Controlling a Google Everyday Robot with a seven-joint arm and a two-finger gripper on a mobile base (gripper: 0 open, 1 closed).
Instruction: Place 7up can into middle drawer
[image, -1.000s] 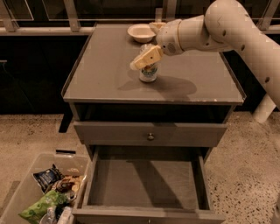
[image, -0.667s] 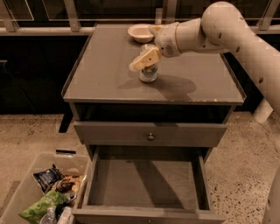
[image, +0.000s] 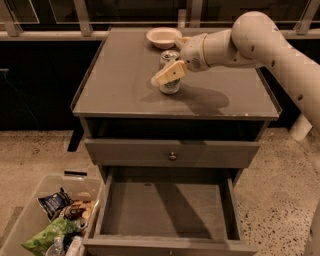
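The 7up can (image: 170, 88) stands upright on the cabinet top (image: 120, 85), left of its middle, with its shiny top showing. My gripper (image: 168, 75) is at the can, reaching in from the right on the cream arm (image: 250, 42), and part of it lies across the can's front. The can rests on the surface. The middle drawer (image: 165, 212) is pulled open at the bottom of the cabinet, and its flat floor holds nothing.
A cream bowl (image: 163, 36) sits at the back of the cabinet top, behind the can. A closed drawer with a round metal knob (image: 172, 156) is above the open one. A clear bin of snack bags (image: 50, 220) stands on the floor at lower left.
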